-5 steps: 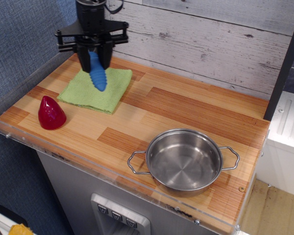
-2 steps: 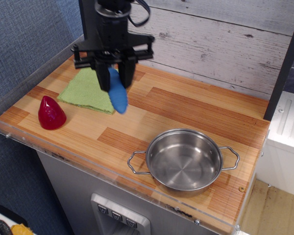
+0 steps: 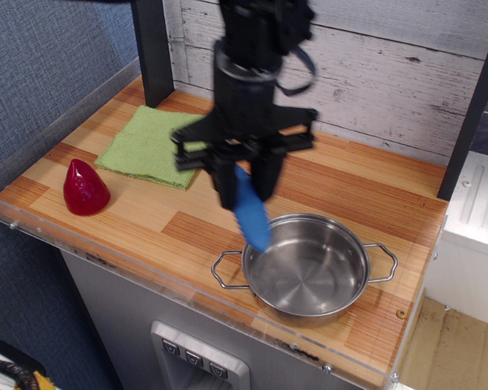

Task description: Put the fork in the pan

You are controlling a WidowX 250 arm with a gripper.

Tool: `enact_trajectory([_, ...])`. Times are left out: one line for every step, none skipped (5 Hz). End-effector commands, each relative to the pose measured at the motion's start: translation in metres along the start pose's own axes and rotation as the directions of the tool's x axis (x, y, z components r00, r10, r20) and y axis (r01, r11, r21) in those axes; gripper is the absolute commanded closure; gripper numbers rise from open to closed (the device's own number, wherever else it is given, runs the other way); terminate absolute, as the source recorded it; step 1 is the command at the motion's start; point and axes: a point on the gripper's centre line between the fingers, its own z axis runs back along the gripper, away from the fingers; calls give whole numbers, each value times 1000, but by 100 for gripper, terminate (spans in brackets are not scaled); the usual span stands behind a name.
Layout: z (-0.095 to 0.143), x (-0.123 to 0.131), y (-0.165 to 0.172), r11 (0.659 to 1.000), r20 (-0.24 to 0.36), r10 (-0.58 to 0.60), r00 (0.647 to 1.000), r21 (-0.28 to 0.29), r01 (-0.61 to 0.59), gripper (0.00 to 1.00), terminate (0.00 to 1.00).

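Observation:
My gripper (image 3: pixel 244 180) is shut on the fork (image 3: pixel 251 213), whose ribbed blue handle hangs down from between the fingers; the tines are hidden inside the jaws. The handle's lower end hovers over the left rim of the shiny steel pan (image 3: pixel 309 291), which sits at the front right of the wooden counter with a wire loop handle on each side. The pan's inside holds nothing.
A green cloth (image 3: pixel 143 149) lies at the back left of the counter. A red cone-shaped object (image 3: pixel 84 188) stands near the front left edge. A clear plastic lip runs along the counter's front edge. A dark post (image 3: pixel 153 50) stands at the back left.
The gripper has carried the fork from above the green cloth rightward and forward, and it now hangs at the pan's left rim. The cloth is uncovered.

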Motion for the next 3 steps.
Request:
enact_trajectory([5, -58, -21, 997, -90, 19, 996, -68, -25, 100, 0])
enact_trajectory([-4, -73, -31, 998, -140, 15, 990, -58, -23, 100, 0])
enact_trajectory([-10, -82, -37, 998, -156, 0, 988, -63, -10, 100, 0])
